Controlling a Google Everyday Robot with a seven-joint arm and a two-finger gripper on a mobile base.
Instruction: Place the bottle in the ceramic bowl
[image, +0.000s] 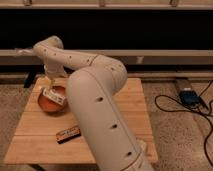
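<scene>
1. One relation matters: the bottle (53, 96) lies directly below the gripper (48, 81), left of frame centre.
2. Bottle rests inside the ceramic bowl (43, 103), long axis running upper-left to lower-right.
3. Whether the gripper is clenched or released, I cannot tell.

Small whitish bottle with tan label band (51, 95) lying tilted inside round orange-terracotta ceramic bowl (46, 103) at left of light wooden surface (135, 100). Gripper (49, 83) just above bowl, below bent white arm (95, 100). Dark rectangular box with orange label (68, 133) near front edge.
</scene>
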